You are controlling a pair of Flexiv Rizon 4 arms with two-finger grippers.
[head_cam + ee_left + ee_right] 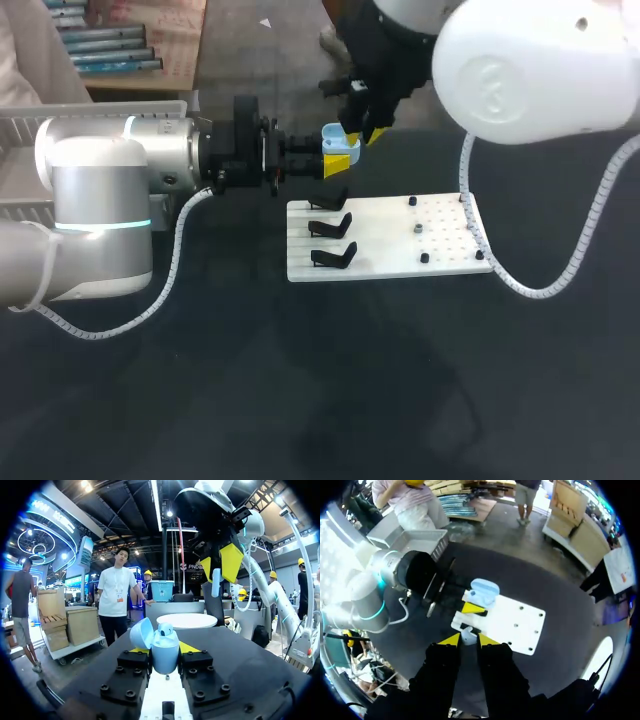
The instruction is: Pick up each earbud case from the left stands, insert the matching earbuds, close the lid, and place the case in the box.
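Left claw [164, 650]: clamped on open pale-blue plastic earbud case [165, 662], just off the white perforated board's [385, 245] far edge. Right claw [469, 640]: clamped on small pale-blue earbud [215, 582].

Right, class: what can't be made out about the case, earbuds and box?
Head view: case interior, hidden by right gripper.
Left wrist view: case's second socket, below its rim.
Right wrist view: held earbud, too small to tell which side.
Head view: box, mostly behind left arm.

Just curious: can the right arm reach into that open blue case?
Probably yes: the case, gripped in the left pincer, has its lid open, and nothing shows between it and the right pincer, which holds an earbud.
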